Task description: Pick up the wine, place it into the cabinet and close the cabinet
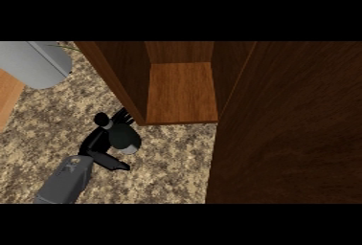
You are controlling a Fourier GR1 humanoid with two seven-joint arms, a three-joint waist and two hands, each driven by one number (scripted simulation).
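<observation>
Wine bottle (pixel 124 138) sits in my open left hand (pixel 106 143), fingers (pixel 113 163) spread round it, neck pointing up-left, away from the open cabinet (pixel 180 91) shelf just beyond; right hand unseen.

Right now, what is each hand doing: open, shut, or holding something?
Left hand: open around the wine bottle, just outside the open cabinet.
Right hand: not in view.
</observation>
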